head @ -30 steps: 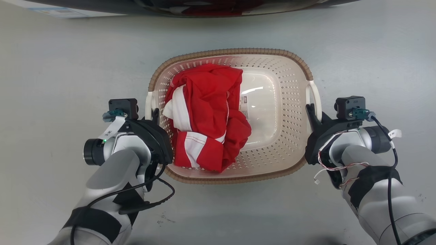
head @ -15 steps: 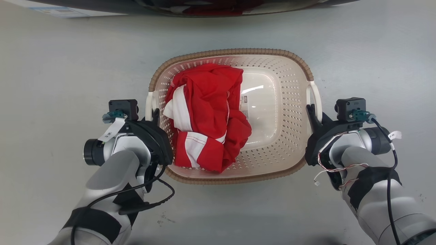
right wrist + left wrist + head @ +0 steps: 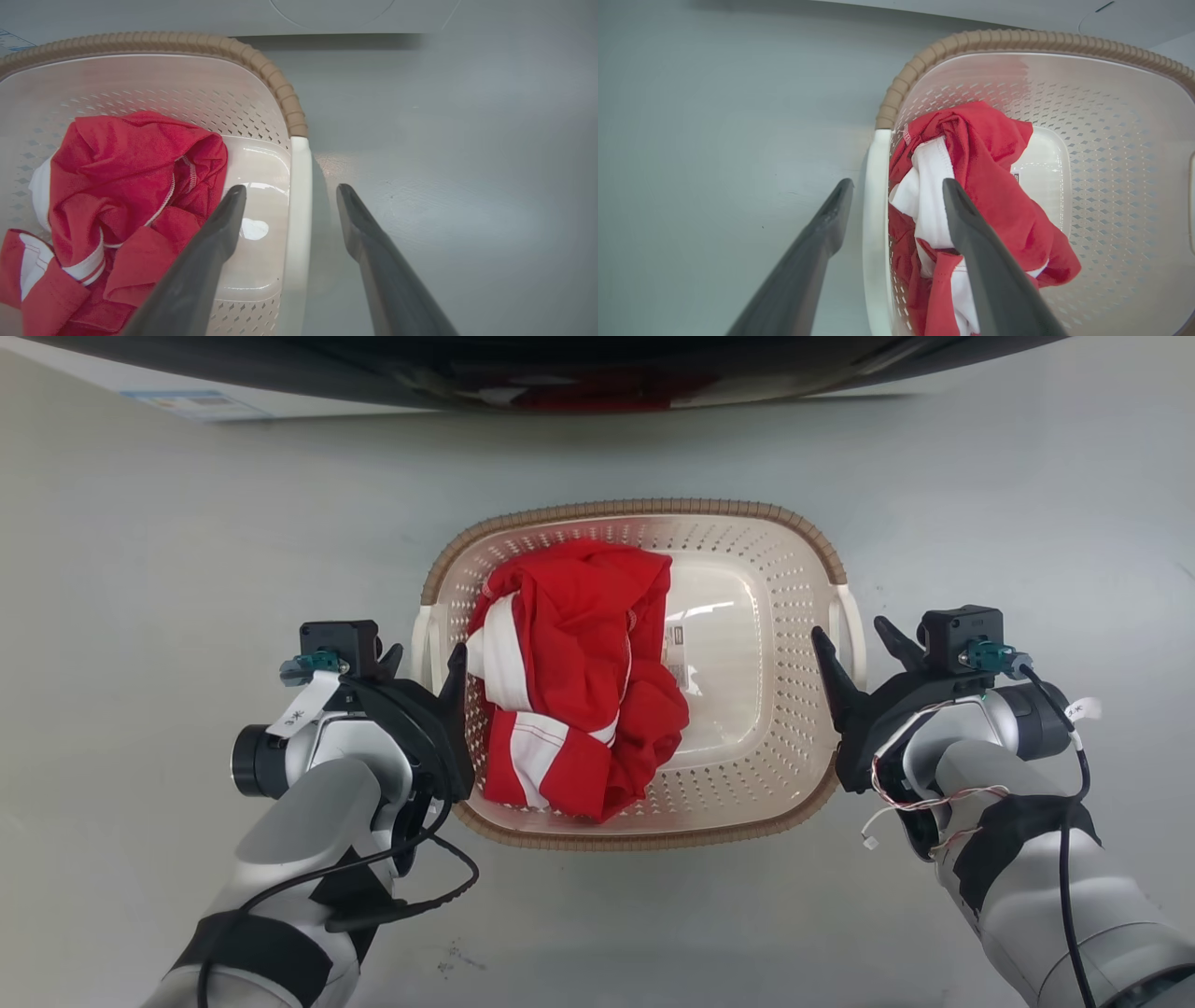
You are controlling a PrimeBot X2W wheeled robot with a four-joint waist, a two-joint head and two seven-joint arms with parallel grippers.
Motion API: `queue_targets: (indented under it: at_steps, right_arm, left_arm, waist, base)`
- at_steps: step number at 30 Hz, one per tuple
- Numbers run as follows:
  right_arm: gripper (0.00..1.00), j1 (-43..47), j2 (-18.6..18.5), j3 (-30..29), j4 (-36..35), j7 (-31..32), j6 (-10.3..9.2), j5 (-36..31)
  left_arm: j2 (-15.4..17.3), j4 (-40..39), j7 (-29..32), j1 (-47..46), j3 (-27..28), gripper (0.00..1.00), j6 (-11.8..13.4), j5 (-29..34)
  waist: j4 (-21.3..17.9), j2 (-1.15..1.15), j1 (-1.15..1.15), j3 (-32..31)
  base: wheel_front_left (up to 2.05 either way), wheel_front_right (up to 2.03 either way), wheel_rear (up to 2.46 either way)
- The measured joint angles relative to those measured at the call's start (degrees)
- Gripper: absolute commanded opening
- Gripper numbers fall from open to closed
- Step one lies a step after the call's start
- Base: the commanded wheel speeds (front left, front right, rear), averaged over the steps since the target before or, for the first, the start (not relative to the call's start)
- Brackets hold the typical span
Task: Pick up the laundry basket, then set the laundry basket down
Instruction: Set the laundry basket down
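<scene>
The laundry basket, cream-white and perforated with a brown woven-look rim, rests on the grey floor with a crumpled red and white garment in its left half. My left gripper is open, one finger on each side of the white left handle. In the left wrist view the left gripper straddles that handle without closing on it. My right gripper is open too, straddling the right handle. The right wrist view shows the right gripper around the handle.
A dark curved body with a red reflection spans the top edge of the head view, and a pale panel with a blue label lies at the top left. Bare grey floor surrounds the basket.
Both grippers have opened and let go of the basket's handles. The head camera has shifted, so the whole picture sits a little lower than before.
</scene>
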Motion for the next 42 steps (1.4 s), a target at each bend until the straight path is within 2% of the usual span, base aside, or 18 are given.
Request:
queue_targets:
  at_steps: [11,23,34,42]
  right_arm:
    - [1.00,3.61,-0.22,-0.59,-0.92,-0.45,0.67,0.04]
    - [1.00,10.36,-1.10,-3.75,-5.47,-0.49,0.63,0.94]
    - [1.00,16.64,-2.52,-7.91,-13.86,-0.49,-1.71,0.92]
    - [1.00,20.66,-3.70,-10.54,-22.28,-0.51,-4.14,-0.49]
  left_arm:
    - [1.66,0.96,-2.86,3.04,-0.26,1.00,-1.48,0.55]
    - [2.03,0.58,-4.14,7.66,0.33,1.00,-1.52,0.97]
    - [4.27,-5.84,-4.15,11.65,3.45,1.00,0.20,2.11]
    - [6.73,-14.02,-4.15,15.43,6.19,1.00,2.89,4.92]
  waist:
    - [-0.24,0.00,0.01,-5.84]
    - [-0.58,0.00,0.00,-13.91]
    - [-1.17,0.00,0.00,-21.60]
    - [-1.37,0.00,0.00,-25.99]
  base:
    - [0.00,0.00,0.00]
    - [0.00,0.00,0.00]
    - [0.00,0.00,0.00]
    - [0.00,0.00,0.00]
